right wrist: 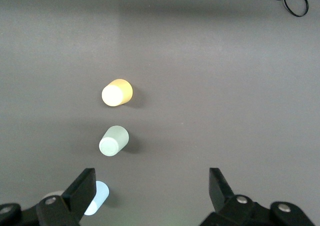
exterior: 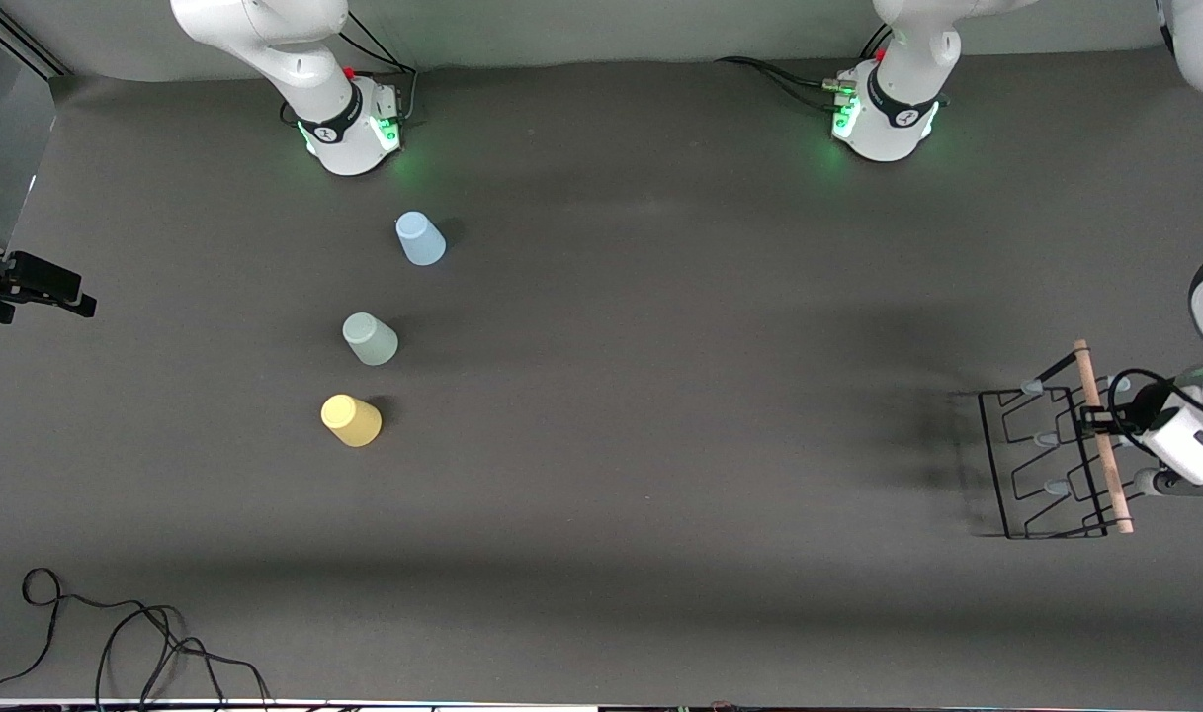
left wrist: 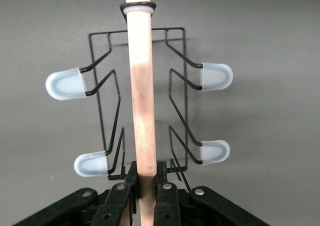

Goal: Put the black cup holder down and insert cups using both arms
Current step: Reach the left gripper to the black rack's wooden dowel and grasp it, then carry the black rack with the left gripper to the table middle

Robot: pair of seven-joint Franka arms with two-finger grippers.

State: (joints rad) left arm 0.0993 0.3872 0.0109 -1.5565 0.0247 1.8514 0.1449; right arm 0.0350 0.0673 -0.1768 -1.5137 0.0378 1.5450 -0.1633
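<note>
On the dark grey tabletop we see the left gripper with fingers clamped on the wooden rod of the black rack at the left arm's end. The right gripper, fingers spread wide, hangs above the blue cup, green cup and yellow cup.

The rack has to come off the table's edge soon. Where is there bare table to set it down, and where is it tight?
Bare mat spans the middle, bordered by the row of cups, blue, green, yellow, and the black cup holder, whose rod the left gripper clamps. Tight spots: that cup row, under the waiting open right gripper, and the cable corner.
</note>
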